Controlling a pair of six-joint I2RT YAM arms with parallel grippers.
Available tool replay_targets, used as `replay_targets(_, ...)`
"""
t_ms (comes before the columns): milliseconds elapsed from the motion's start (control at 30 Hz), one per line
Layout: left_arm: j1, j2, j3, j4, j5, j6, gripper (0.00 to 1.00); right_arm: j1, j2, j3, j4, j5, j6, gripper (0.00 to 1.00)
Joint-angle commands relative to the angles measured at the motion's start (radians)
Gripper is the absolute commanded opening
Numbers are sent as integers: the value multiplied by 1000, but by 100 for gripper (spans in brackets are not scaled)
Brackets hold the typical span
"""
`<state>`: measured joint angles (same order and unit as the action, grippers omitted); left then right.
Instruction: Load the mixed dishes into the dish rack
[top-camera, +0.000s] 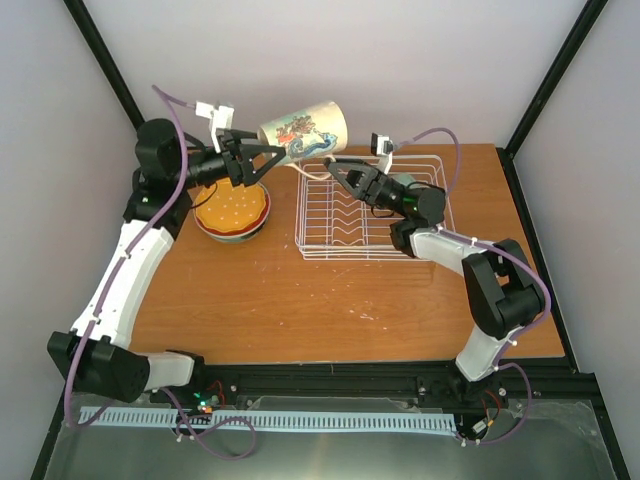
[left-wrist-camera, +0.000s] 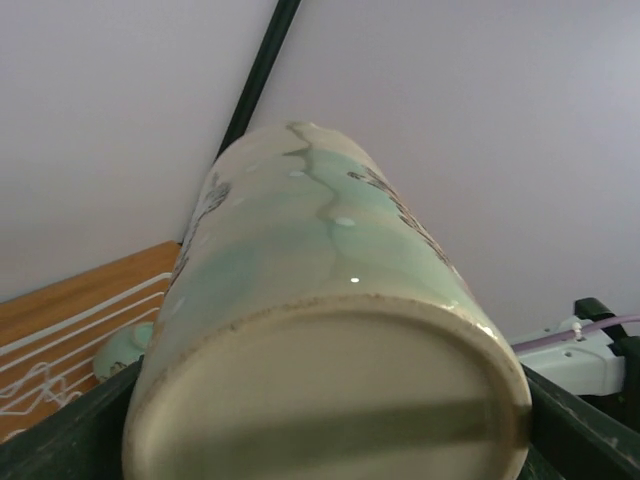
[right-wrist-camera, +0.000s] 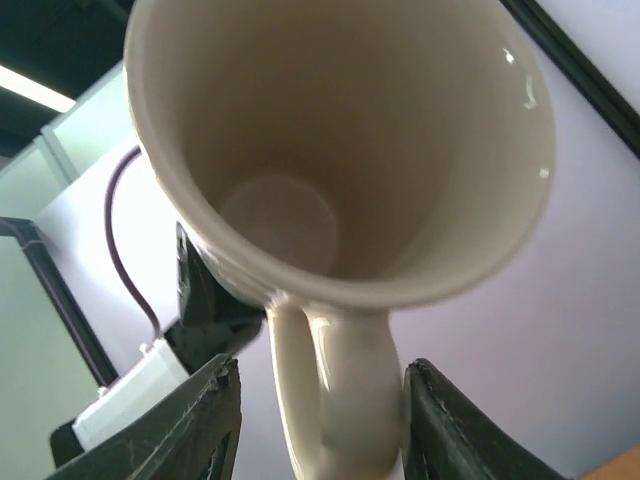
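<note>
**Mug in mid-air between both arms, over the rack's far left corner**

The cream mug (top-camera: 305, 128) lies on its side in the air. The left gripper (top-camera: 265, 152) is clamped round its base end, while the right gripper (top-camera: 332, 168) has its fingers (right-wrist-camera: 215, 420) apart on either side of the handle (right-wrist-camera: 330, 390), with a gap on one side. This looks like a handover. Next, the mug must go down into the dish rack (top-camera: 360, 228), clear of the upright prongs. The right arm lies across the rack and should clear out first. The back wall is close behind, and the orange-yellow scalloped plate (top-camera: 232, 210) sits just under the left gripper. The near table (top-camera: 300, 300) offers open room.
</note>
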<state>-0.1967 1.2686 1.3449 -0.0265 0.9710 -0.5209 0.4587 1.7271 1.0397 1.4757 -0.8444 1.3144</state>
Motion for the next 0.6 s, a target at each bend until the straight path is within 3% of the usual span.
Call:
replay_targets(0,2,32,197,-146,-45,134,1,-21,-50,-49,-49,15,-137,43)
replay_targets(200,2,100,340,-324,-65,217,1,-40,-109,-93,-201,41,-280,43)
replay_targets(433,-4,132,201,-168,32,121,1,-41,-46,-31,-134,39,-221,42)
replay_targets(567,-39,184,205,-188,39,132,1,-57,-93,-60,-212,46,-296,40)
